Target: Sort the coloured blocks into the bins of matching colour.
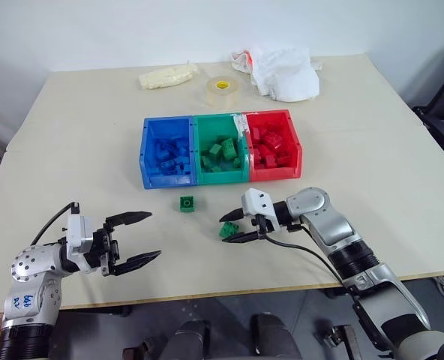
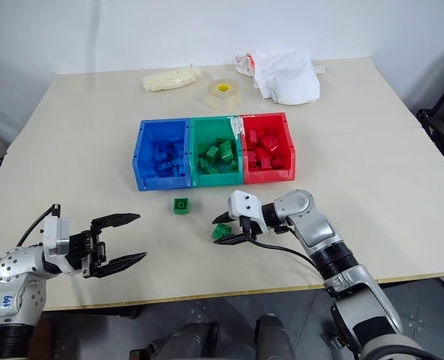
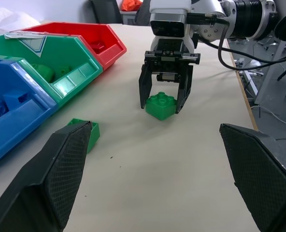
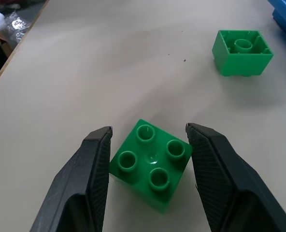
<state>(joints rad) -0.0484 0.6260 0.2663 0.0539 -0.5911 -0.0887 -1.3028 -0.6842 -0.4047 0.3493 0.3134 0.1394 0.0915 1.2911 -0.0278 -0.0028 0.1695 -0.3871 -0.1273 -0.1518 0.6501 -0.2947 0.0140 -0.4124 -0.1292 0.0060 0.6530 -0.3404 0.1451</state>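
Right wrist view: a green block [image 4: 151, 164] sits studs up on the table [image 4: 85, 72] between the right gripper's [image 4: 150, 186] two fingers, which stand close at either side of it, narrowed and touching its corners; a firm grip cannot be confirmed. Beyond the fingertips, well apart, lies a second green block [image 4: 241, 53], hollow side up. The left gripper [image 1: 134, 239] hovers with its jaws spread wide and nothing between them. Farther off, the blue bin [image 1: 166, 152], green bin [image 1: 220, 148] and red bin [image 1: 271, 145] stand joined in a row, each holding blocks of its own colour. Behind them is a tape roll [image 1: 223, 91].
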